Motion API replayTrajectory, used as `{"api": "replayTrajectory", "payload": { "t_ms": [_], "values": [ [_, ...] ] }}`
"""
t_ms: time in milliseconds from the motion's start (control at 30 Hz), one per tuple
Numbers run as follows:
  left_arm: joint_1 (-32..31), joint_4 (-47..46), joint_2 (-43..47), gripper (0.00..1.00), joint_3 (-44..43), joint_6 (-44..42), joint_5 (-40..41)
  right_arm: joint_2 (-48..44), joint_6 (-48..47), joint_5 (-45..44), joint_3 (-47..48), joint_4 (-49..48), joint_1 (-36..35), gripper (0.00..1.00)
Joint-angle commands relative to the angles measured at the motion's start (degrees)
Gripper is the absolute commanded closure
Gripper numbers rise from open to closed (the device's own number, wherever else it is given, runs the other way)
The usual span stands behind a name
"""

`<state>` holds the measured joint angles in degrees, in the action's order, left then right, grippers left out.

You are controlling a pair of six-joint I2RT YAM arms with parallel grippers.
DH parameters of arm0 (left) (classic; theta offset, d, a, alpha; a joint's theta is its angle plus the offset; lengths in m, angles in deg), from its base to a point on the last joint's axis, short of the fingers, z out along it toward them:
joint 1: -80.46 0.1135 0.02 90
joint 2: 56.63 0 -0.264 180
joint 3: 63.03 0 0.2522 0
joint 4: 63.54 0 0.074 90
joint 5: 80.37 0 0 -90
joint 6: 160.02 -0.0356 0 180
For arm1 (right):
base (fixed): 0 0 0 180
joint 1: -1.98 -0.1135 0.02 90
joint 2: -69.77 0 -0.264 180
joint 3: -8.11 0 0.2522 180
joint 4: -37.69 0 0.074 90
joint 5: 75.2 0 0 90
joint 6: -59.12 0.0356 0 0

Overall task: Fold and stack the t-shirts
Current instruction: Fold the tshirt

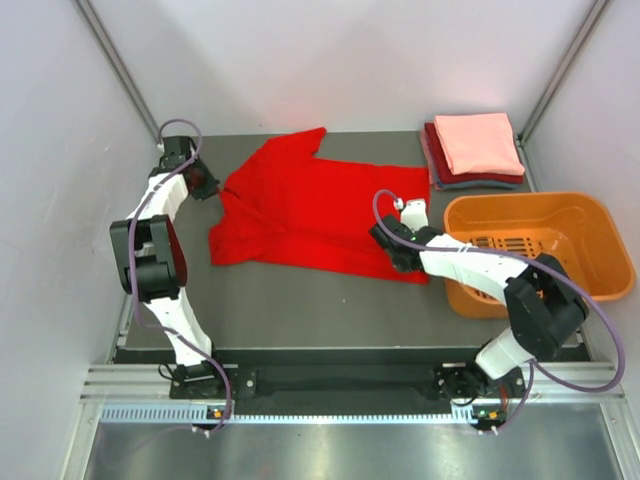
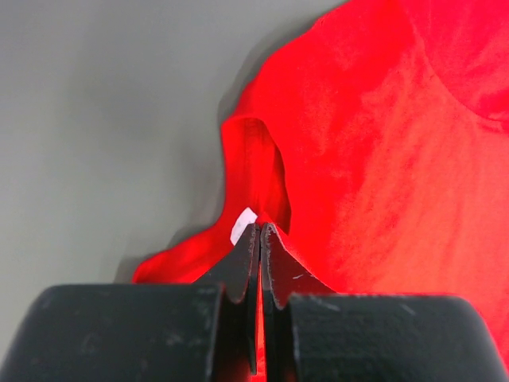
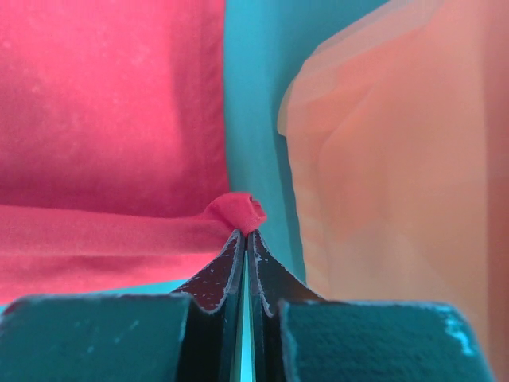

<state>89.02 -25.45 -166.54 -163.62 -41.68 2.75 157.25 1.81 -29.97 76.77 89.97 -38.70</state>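
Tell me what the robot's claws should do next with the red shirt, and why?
Probably lift both pinched edges slightly and pull them apart to flatten the cloth. The left claw and right claw are each shut on an edge of the red shirt, which lies rumpled and unfolded, while the folded stack sits at the far right.

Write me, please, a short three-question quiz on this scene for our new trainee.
1. True or false: the salmon-pink folded shirt lies on top of the dark red folded shirt.
2. What does the right gripper pinch? A) a towel B) the red t-shirt C) nothing
3. Fill in: the orange basket stands on the robot's ___ side of the table.

Key: 1 true; 2 B; 3 right.
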Motion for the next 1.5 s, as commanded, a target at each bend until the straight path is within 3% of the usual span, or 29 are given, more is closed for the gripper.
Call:
{"api": "replayTrajectory", "payload": {
  "t_ms": [0, 667, 1467],
  "values": [
    [-0.12, -3.33, -0.92, 1.0, -2.2, -0.74, -0.95, 0.76, -0.17, -2.78, 3.2, 0.5, 1.13, 1.0],
    [-0.47, -0.87, -6.46, 1.0, -10.82, -1.18, -1.48, 5.5, -1.13, -2.43, 4.7, -1.25, 3.33, 1.0],
    [-0.47, 2.73, -7.78, 1.0, -14.42, -4.34, 5.12, 9.37, -4.74, -2.42, 7.42, -5.04, 4.91, 1.0]
  ]
}}
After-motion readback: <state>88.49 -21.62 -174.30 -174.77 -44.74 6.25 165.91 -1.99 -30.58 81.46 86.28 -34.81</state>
